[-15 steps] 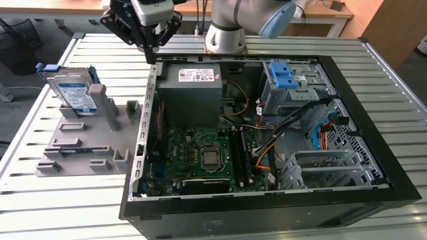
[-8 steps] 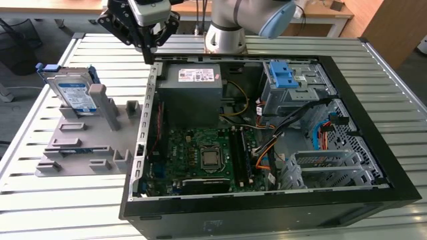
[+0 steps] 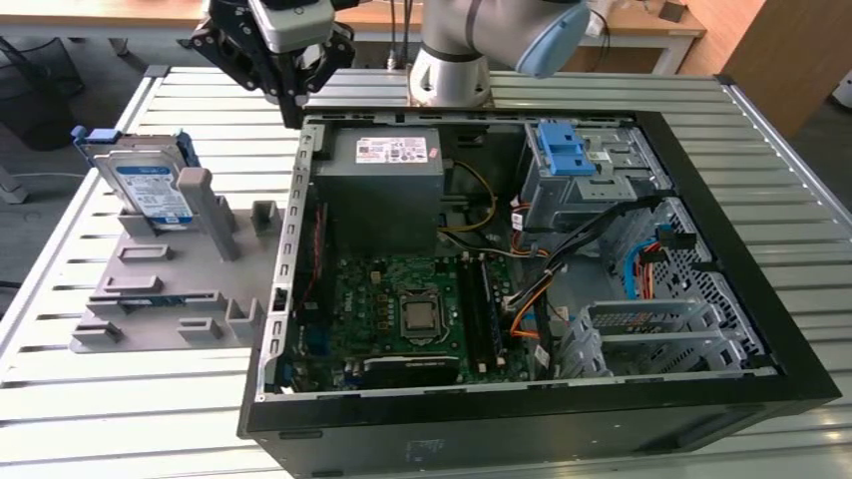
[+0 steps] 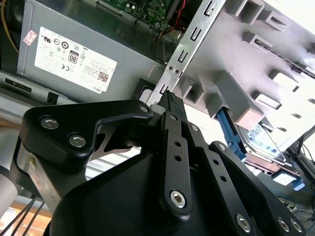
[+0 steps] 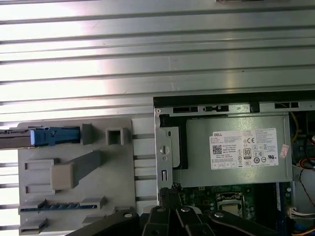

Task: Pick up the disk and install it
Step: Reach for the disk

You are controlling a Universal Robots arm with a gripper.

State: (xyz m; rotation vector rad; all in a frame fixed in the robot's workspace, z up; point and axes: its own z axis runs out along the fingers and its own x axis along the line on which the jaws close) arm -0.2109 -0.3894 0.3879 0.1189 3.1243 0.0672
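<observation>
On grey rack [image 3: 150, 267]: one disk [image 3: 147, 190] standing | fingers [image 3: 289, 98] together, empty

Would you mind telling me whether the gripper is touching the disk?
Apart. The exterior view shows the gripper above a corner of the computer case, well clear of the disk standing in the grey holder.

A white sticker [image 3: 393, 150] packed with small black print and approval marks sits on the grey power-supply box [image 3: 379, 212]. Both wrist views show the sticker [image 4: 74, 61] [image 5: 245, 148], with a small pink tag [image 4: 29, 37] at its corner. The disk [image 3: 134, 158] carries a white-and-blue label [image 3: 151, 195], its print too small to read.
</observation>
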